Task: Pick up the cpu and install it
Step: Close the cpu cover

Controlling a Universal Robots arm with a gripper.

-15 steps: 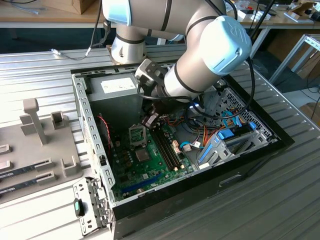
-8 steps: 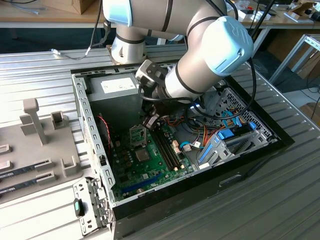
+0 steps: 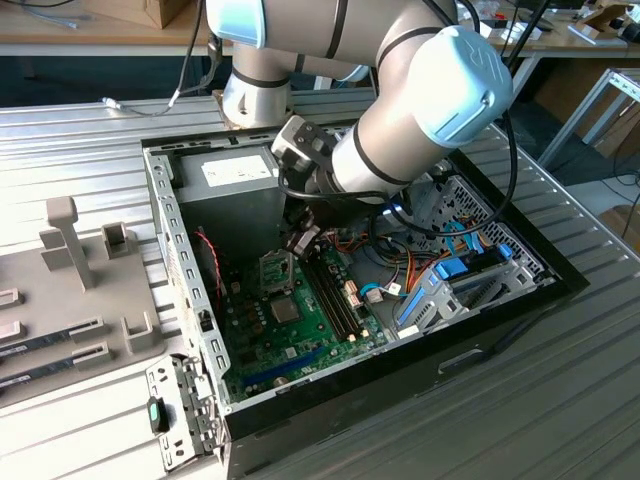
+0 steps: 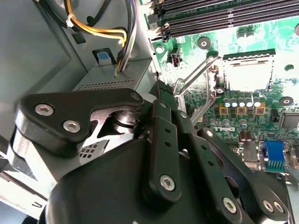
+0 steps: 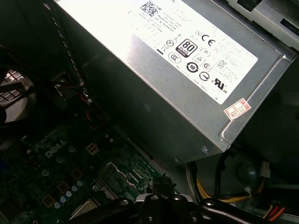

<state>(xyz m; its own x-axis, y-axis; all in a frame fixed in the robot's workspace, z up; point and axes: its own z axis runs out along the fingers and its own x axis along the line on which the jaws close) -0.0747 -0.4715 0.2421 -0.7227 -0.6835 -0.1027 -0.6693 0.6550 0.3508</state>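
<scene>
Hanging inside the open computer case [image 3: 175, 250], the gripper [image 3: 300, 240] sits low over the green motherboard [image 3: 300, 325], just above the processor socket [image 3: 277, 268] and beside the long memory slots [image 3: 335, 295] as seen in the exterior view. Arm [image 3: 420, 110] reaches in from the far side of the case, elbow joint with its blue cap uppermost. Second wrist view: black gripper linkage [image 4: 163, 149] in the foreground; the socket [image 4: 245, 74] lies beyond it with its metal load frame [image 4: 198, 86] swung up and open, and a pale, bright square in the socket bed. That square is washed out by glare; cannot tell whether it is the cpu seated there or the bare socket. The gripper's fingers are together, clamped on nothing. First wrist view: grey power supply box [image 5: 177, 70] with its label close above the board [image 5: 56, 177], bundle of yellow and black wires [image 5: 210, 186] leaving its corner. Exterior view's left: grey fixture tray [image 3: 80, 290] on the slatted metal table [image 3: 560, 390], outside the case. Blue drive bracket [image 3: 445, 285] occupies the case corner toward the exterior view's right.
</scene>
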